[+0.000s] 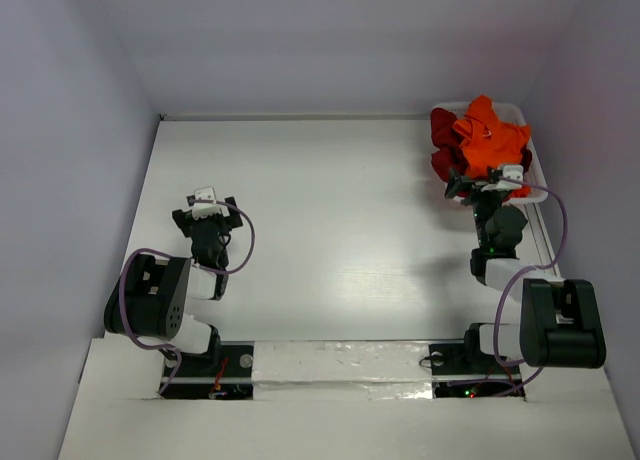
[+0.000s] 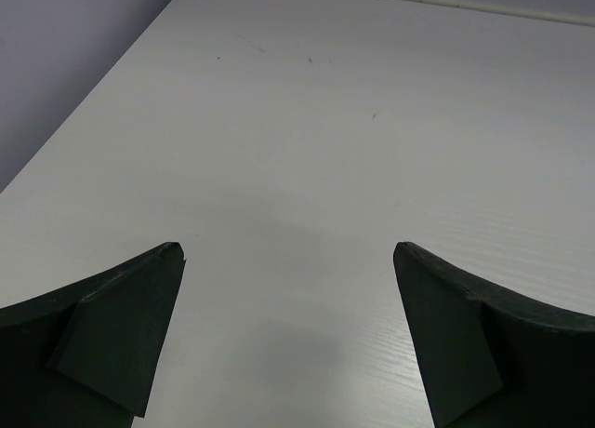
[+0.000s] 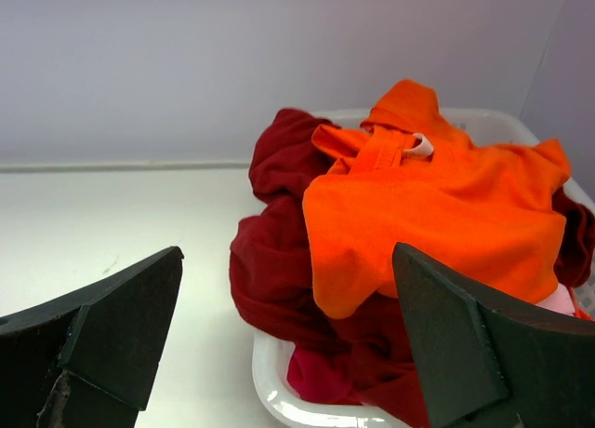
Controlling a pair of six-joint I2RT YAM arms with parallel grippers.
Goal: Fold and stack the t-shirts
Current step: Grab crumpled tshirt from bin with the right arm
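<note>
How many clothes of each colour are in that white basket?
Orange-red t-shirt: 1
Dark red t-shirt: 1
Pink cloth, only a bit showing: 1
Total: 3 that can be seen; the white basket may hide more underneath.

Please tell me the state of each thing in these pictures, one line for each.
basket: upright, full of cloth.
orange t-shirt: unfolded, crumpled, on top of the pile.
crimson t-shirt: unfolded, crumpled, under the orange one, spilling over the rim.
pink cloth: mostly buried under the shirts.
left gripper: open, empty, above bare table.
right gripper: open, empty, facing the basket.
</note>
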